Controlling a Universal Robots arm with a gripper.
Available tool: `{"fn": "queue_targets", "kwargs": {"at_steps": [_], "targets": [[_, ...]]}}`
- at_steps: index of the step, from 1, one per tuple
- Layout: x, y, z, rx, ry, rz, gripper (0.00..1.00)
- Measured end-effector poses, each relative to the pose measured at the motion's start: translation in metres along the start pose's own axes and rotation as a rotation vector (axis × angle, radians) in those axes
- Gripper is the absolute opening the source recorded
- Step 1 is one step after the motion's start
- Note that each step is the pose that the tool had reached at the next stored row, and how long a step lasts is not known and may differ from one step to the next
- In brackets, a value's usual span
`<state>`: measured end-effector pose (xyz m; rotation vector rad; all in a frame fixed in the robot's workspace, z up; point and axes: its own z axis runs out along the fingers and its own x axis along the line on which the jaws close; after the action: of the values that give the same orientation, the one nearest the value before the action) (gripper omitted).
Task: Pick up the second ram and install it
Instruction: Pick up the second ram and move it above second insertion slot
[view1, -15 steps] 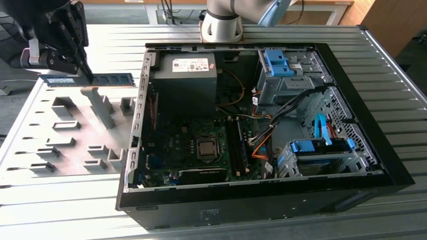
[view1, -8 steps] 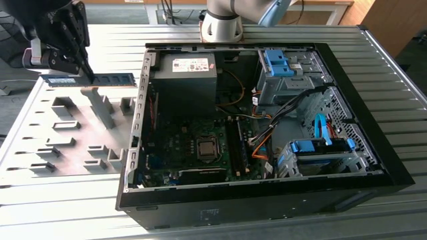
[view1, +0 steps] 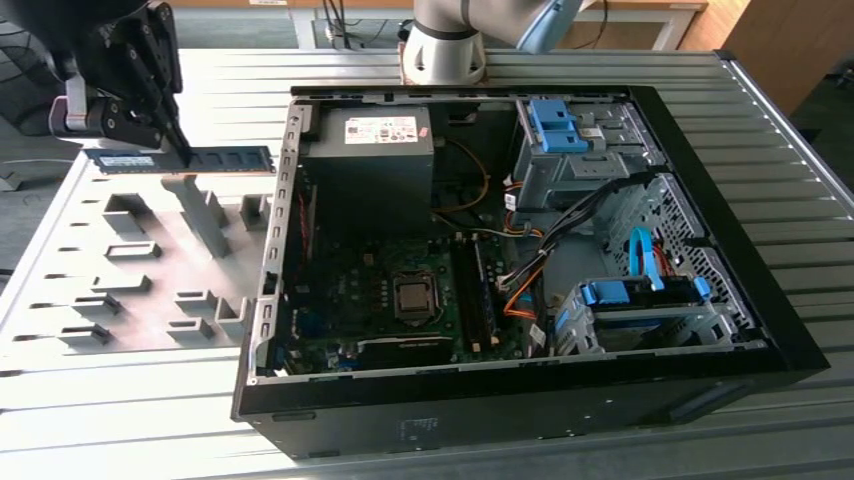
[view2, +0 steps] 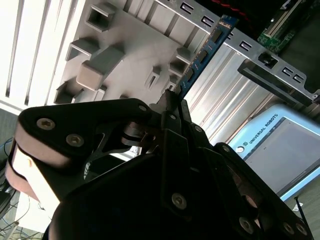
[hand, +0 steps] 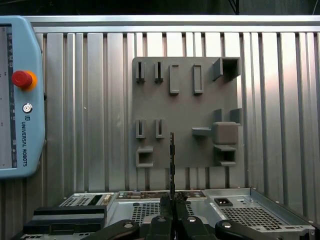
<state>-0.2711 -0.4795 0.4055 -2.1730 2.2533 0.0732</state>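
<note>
**Blue-green second ram (view1: 227, 158) gripped above the grey fixture plate (view1: 174, 270)**

In the exterior view the gripper (view1: 174, 150) has its black fingers closed on the stick near mid-length, so the long board hangs level and balanced. It sits over the plate's far edge, beside the open computer case (view1: 747, 300), whose motherboard (view1: 400, 290) lies flat inside.

In the second wrist view the gripper (view2: 173, 97) pinches the thin board's faces, and the chip-lined stick (view2: 205, 50) runs out toward the case's perforated metal rim. It appears clear of the plate's moulded blocks, though depth is hard to judge.

In the first wrist view the ram (hand: 171, 160) shows edge-on as a thin dark line over the matt plate (hand: 185, 105) with its rectangular pockets. The plate rests on the ribbed aluminium table (hand: 280, 100), with a teach pendant (hand: 20, 125) alongside.
</note>
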Motion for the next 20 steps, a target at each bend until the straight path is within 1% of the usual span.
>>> {"fn": "queue_targets", "kwargs": {"at_steps": [20], "targets": [[-0.0002,-0.006,-0.0001,0.0,0.0,0.0,0.14]]}}
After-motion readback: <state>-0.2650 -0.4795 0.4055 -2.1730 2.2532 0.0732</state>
